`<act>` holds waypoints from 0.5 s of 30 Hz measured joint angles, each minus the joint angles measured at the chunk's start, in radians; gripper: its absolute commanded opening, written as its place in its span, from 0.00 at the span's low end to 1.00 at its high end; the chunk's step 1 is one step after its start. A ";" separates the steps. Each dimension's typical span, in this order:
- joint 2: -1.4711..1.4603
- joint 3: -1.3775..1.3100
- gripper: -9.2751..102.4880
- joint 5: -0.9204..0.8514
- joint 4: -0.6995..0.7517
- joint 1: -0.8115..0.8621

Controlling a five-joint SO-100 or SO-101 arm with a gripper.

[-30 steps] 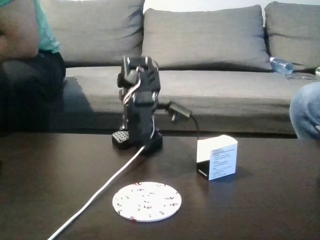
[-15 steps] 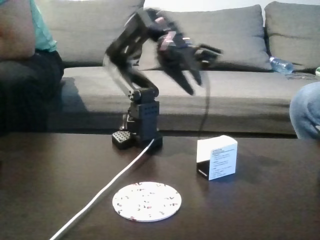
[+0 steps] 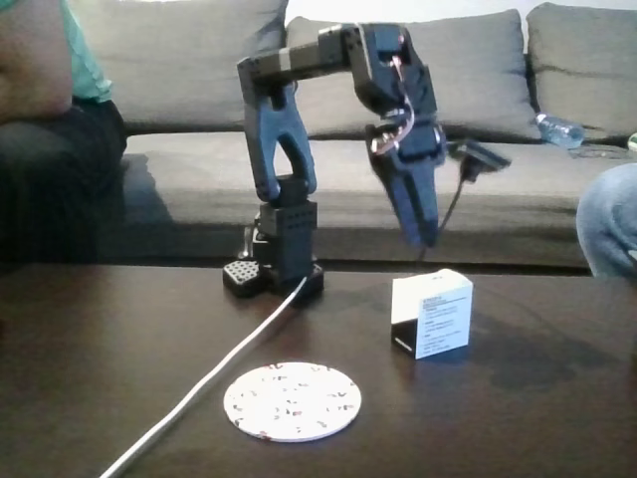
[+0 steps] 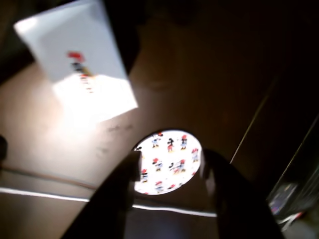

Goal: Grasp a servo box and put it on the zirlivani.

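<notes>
The servo box [image 3: 433,314] stands on the dark table right of centre in the fixed view, white with a black left side and a printed face. My gripper [image 3: 424,237] hangs fingers-down just above its top, not touching it. The zirlivani [image 3: 292,400], a flat white disc with small red and dark marks, lies nearer the front, left of the box. In the wrist view the servo box [image 4: 79,64] is at the upper left. The zirlivani [image 4: 168,162] shows through the gap of my open gripper [image 4: 170,158], which holds nothing.
A white cable [image 3: 204,383] runs from the arm base [image 3: 274,277] to the table's front-left edge, passing left of the disc. A grey sofa [image 3: 448,189] stands behind, with a water bottle [image 3: 557,129]. A seated person [image 3: 50,110] is far left; a knee [image 3: 609,219] is at right.
The arm has unfolded from its tucked pose over the base, swung out to the right and brought the gripper above the servo box. Box and disc have not moved.
</notes>
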 measured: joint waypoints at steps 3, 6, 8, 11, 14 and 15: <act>0.000 -0.020 0.21 0.080 0.000 0.034; 0.000 -0.021 0.21 0.077 0.000 0.037; 0.000 -0.021 0.21 0.077 0.000 0.041; 0.000 -0.021 0.22 0.075 0.000 0.054; 0.000 -0.021 0.22 0.075 0.000 0.089; 0.000 -0.021 0.22 0.075 0.000 0.104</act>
